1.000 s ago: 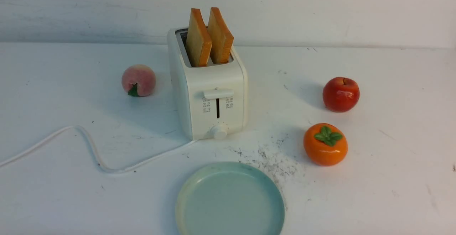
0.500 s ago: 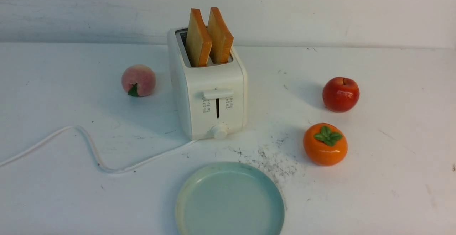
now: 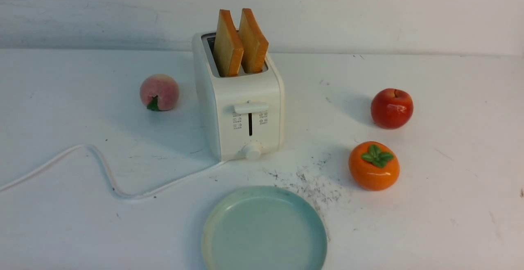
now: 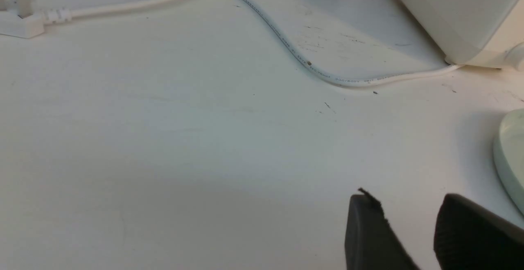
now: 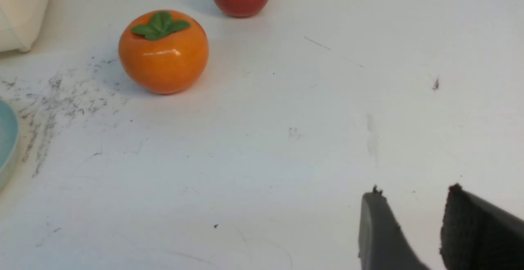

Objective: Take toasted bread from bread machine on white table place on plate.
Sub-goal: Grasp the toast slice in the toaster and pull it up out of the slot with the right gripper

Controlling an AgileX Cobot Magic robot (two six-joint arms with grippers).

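Observation:
Two slices of toasted bread (image 3: 240, 43) stand upright in the slots of the cream-white bread machine (image 3: 241, 106) at the middle of the white table (image 3: 450, 204). The pale blue-green plate (image 3: 264, 231) lies bare in front of it. Neither arm shows in the front view. In the left wrist view my left gripper (image 4: 405, 198) hovers open over bare table, with the plate's rim (image 4: 509, 155) and the bread machine's corner (image 4: 458, 16) to one side. My right gripper (image 5: 413, 194) is open above bare table, with nothing between its fingers.
A peach (image 3: 159, 92) sits left of the bread machine. A red apple (image 3: 391, 108) and an orange persimmon (image 3: 373, 165) sit to its right. The white cord (image 3: 106, 172) snakes across the left of the table to a plug (image 4: 18, 20).

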